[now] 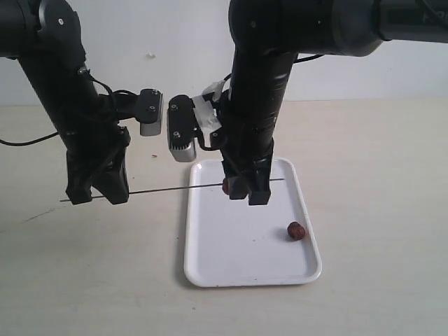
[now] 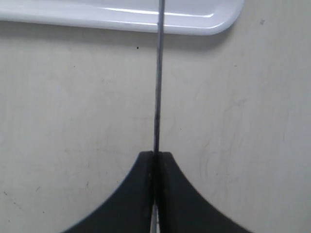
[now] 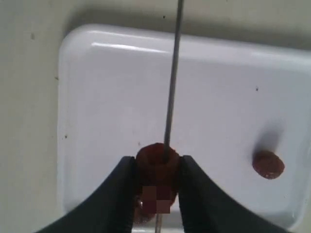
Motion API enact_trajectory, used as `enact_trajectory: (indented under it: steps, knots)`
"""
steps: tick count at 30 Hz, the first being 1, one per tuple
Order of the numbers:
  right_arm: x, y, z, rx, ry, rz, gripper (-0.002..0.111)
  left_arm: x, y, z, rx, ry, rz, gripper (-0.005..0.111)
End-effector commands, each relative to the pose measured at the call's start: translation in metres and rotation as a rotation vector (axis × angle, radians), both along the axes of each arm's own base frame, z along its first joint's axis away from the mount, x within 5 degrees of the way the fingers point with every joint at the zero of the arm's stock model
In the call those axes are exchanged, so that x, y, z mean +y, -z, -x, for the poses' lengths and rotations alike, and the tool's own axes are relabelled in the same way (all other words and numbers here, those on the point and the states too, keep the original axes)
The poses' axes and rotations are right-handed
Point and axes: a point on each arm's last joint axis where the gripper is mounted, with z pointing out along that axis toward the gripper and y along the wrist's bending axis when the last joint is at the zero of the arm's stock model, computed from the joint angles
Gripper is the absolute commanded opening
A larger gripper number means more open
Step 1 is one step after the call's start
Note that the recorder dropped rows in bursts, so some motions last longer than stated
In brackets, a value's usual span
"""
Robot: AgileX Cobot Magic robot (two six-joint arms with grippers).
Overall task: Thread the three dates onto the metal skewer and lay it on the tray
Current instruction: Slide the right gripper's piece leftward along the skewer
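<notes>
One date (image 3: 156, 161), seemingly on the metal skewer (image 2: 158, 87), is clamped by the right gripper (image 1: 246, 194); the left gripper (image 2: 156, 156) pinches the skewer.

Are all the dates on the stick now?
No, one date lies loose on the tray, apart from the skewer.

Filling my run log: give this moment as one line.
left jaws: shut on skewer | right jaws: shut on skewered date over tray | loose date: in tray
</notes>
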Motion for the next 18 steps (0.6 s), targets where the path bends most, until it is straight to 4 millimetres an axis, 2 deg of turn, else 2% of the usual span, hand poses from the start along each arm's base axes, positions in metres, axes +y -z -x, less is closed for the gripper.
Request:
enact_trajectory:
  steps: [1, 12, 18]
  knots:
    - [0.0091, -0.0045, 0.0048, 0.038, 0.028, -0.094, 0.029, -0.0041, -0.0004, 0.0012, -0.003, -0.008, 0.023, 0.0]
    - [0.0123, -0.0055, 0.0014, 0.004, 0.044, -0.131, 0.029, -0.0045, -0.0004, 0.0, -0.015, -0.011, 0.027, 0.0]
    - [0.0135, -0.0059, -0.0002, 0.007, 0.15, -0.154, 0.029, -0.0045, -0.0004, 0.0, -0.015, -0.011, 0.027, 0.0]
